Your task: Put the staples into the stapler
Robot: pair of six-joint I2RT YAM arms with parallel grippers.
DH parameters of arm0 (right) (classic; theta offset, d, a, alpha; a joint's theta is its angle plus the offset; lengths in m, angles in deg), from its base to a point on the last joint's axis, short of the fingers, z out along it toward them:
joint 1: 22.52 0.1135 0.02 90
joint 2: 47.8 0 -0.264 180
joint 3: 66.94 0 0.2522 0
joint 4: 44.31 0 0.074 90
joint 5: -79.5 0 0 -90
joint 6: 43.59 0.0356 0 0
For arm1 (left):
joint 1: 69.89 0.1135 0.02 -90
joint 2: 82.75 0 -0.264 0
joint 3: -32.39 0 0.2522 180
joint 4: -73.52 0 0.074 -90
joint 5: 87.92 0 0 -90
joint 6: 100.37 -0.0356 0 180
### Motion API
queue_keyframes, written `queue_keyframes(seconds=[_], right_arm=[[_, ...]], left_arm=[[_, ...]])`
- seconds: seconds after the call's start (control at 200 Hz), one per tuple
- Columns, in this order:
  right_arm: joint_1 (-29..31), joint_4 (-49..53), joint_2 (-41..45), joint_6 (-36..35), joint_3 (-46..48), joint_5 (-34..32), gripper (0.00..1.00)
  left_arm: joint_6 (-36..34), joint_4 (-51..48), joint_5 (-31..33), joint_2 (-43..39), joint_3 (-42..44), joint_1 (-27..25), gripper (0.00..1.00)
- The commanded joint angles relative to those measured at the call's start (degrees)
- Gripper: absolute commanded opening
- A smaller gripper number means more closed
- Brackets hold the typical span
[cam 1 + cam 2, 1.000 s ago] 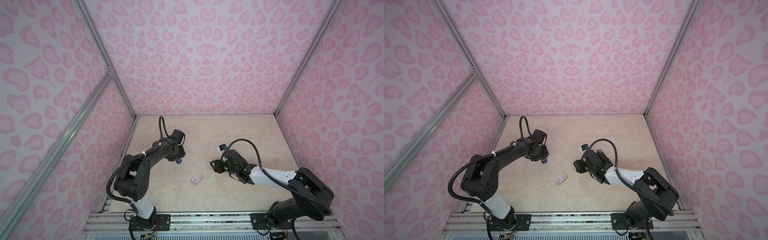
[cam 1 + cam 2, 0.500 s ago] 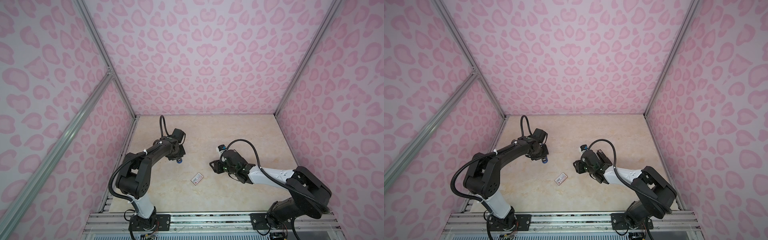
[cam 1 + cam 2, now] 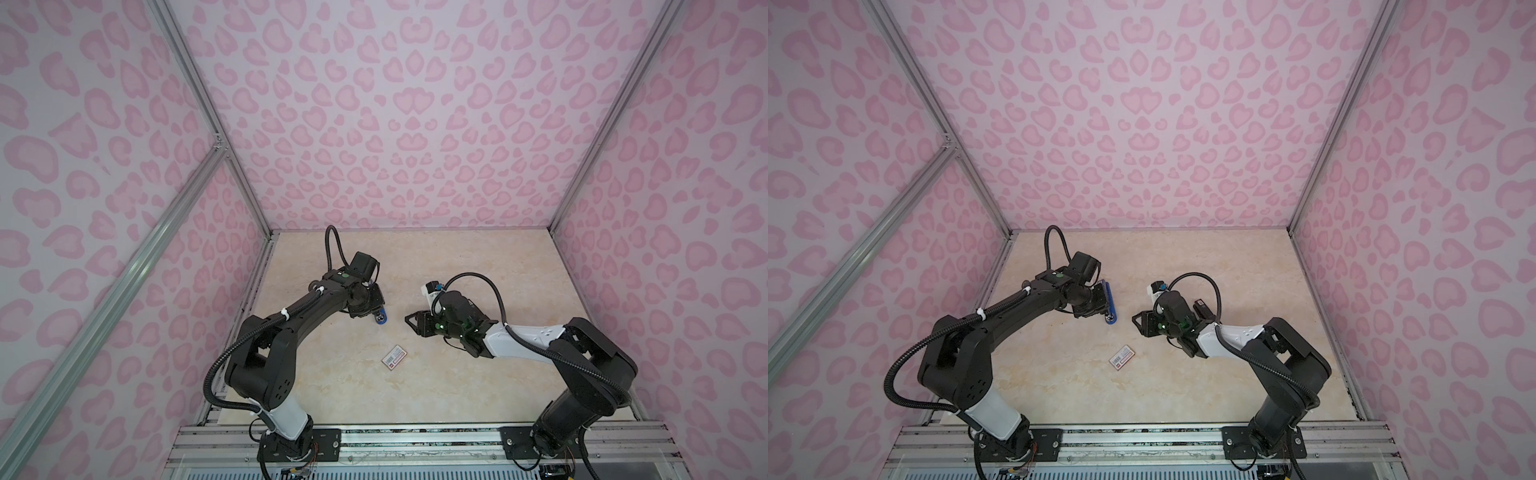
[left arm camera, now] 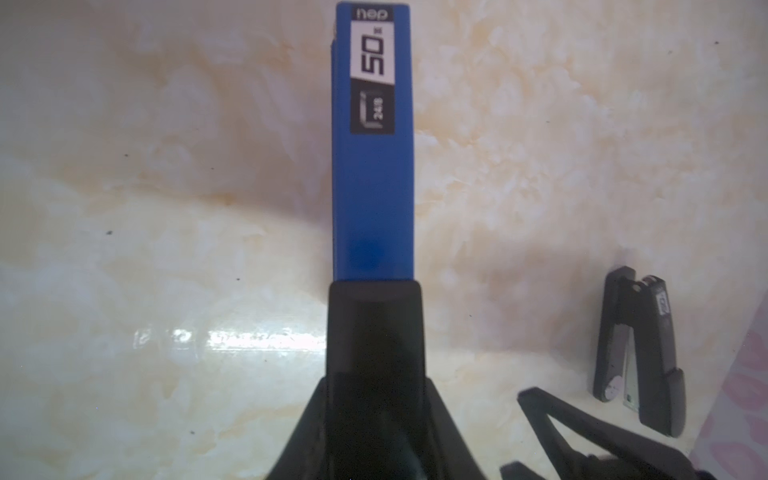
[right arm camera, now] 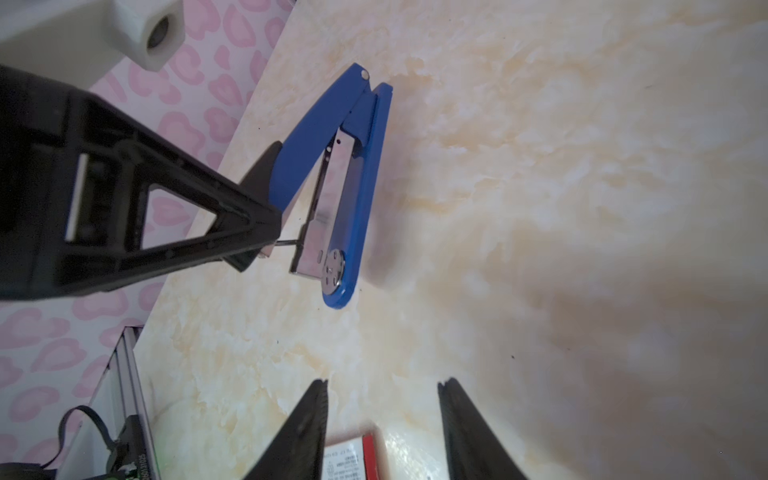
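- The left gripper [image 5: 266, 208] is clamped on the top cover of the blue stapler [image 5: 361, 174], which is held opened in a V above the table [image 3: 478, 270], left of centre.
- The right gripper [image 5: 382, 386] is spread and empty, near the white-and-red box [image 5: 353, 457].
- A black stapler [image 4: 640, 353] lies apart.

The left gripper [image 4: 375, 293] clamps a blue stapler [image 4: 374, 187] over the marble table [image 4: 166, 249]; a black stapler [image 4: 652, 353] lies open nearby

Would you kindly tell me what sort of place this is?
Probably a robot test cell rather than an office: two arms bolted to an aluminium rail, pink patterned walls boxing in a marble-look tabletop, the left gripper holding a blue stapler.
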Motion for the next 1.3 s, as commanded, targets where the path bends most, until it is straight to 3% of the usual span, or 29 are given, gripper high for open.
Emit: queue_keyframes(seconds=[0.0,0.86,0.99,1.155,1.295], right_arm=[[-0.1,-5.6,-1.8,3.4,-0.4,4.0,0.44],[-2.2,-12.7,-7.9,8.6,-1.0,7.7,0.34],[-2.4,-13.6,-8.7,8.9,-1.0,7.8,0.25],[-2.7,-15.4,-10.1,9.6,-0.4,8.9,0.04],[-2.9,-17.5,-10.7,10.4,1.4,9.8,0.0]], left_arm=[[2.5,3.5,-3.2,-1.3,-0.8,-0.5,0.03],[5.8,7.1,-8.4,-3.5,-0.5,-2.4,0.03],[6.1,7.5,-9.1,-3.5,-0.3,-2.4,0.03],[5.6,6.9,-8.9,-3.7,-1.0,-2.4,0.04],[4.0,5.1,-8.3,-3.4,-3.0,-1.5,0.04]])
